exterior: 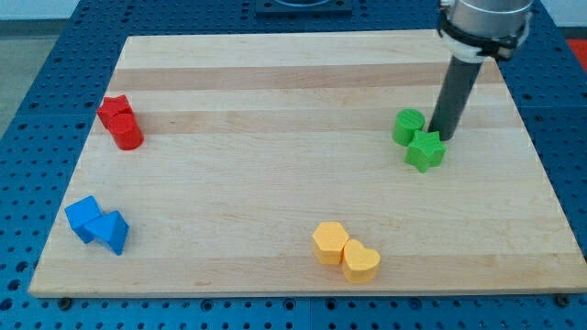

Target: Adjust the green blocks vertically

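Observation:
Two green blocks sit at the view's right on the wooden board (275, 92): a green round block (408, 126) and a green star block (426, 151) just below and to its right, touching it. My tip (441, 135) stands right behind the star, at its upper right edge and just right of the round block, close to or touching both. The rod rises from there up to the arm at the view's top right.
Two red blocks (121, 123) sit together at the left. Two blue blocks (97, 224) sit at the lower left. Two yellow blocks (345, 251), one a heart, sit near the bottom edge. The board lies on a blue perforated table.

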`<action>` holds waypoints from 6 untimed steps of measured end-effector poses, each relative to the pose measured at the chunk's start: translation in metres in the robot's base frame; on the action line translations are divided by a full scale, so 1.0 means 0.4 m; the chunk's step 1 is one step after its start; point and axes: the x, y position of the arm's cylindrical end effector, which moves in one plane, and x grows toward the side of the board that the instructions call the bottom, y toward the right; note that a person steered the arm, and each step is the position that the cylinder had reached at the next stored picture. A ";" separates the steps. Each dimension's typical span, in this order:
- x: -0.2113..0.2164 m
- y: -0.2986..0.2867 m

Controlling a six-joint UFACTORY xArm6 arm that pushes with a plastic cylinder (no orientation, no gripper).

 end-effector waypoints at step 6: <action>0.086 -0.039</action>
